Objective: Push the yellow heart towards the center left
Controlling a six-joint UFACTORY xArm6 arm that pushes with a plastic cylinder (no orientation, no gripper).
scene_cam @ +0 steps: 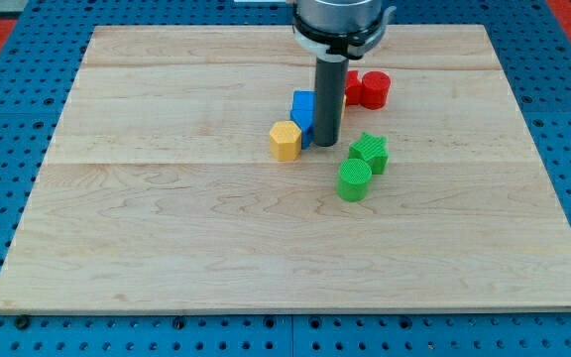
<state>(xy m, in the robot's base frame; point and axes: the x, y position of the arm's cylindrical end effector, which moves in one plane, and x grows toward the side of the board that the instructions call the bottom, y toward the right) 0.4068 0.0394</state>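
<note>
The yellow block point(285, 140) lies a little above the middle of the wooden board point(167, 228); it is a hexagonal prism. My tip point(325, 145) rests on the board just to its right, a small gap away. A blue block point(303, 110) sits right behind the yellow one, against the rod's left side.
Two red blocks sit at the view's top right of the rod, a cylinder point(373, 88) and one point(352, 87) partly hidden by the rod. A green star-like block point(370, 151) and a green cylinder point(354, 180) lie right of the tip. Blue pegboard point(8, 119) surrounds the board.
</note>
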